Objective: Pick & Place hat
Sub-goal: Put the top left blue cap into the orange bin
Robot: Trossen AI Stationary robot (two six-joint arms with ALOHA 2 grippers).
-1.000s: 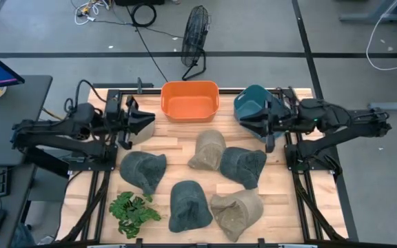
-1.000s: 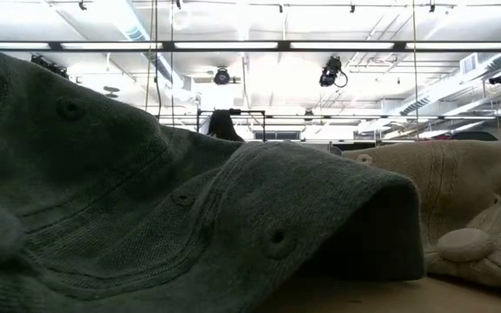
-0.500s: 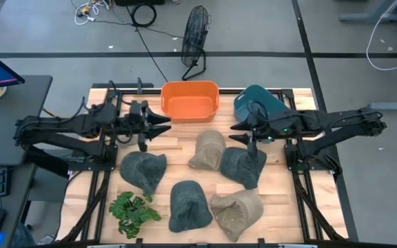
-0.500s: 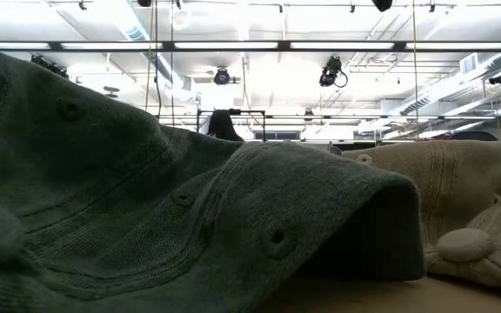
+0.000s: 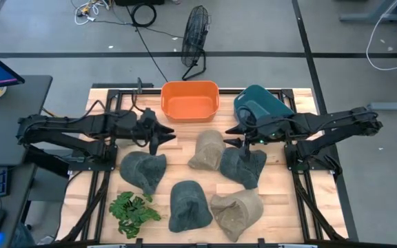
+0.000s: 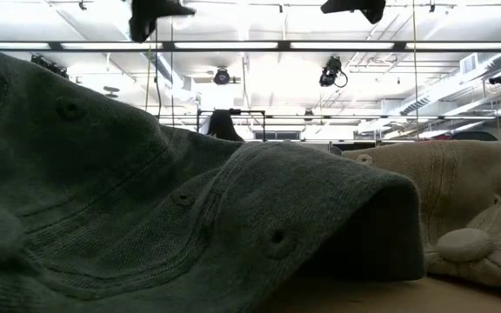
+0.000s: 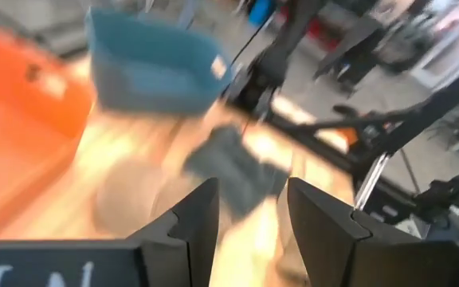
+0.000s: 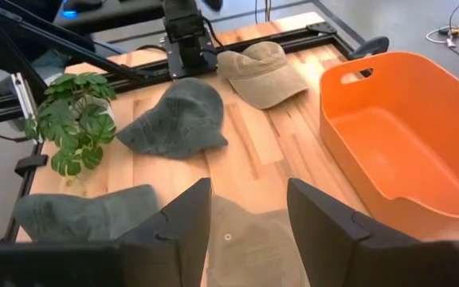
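Both claws hang over the table with fingers apart — left gripper above a dark green hat, right gripper over another green hat. Behind them sit the orange bin and teal bin.

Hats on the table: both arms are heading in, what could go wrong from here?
1. The left gripper and right gripper both reach toward the table's middle, so they could collide.
2. The green hat touches the tan hat; a grab could drag both.
3. Jaws open on floppy fabric may pinch only a fold.
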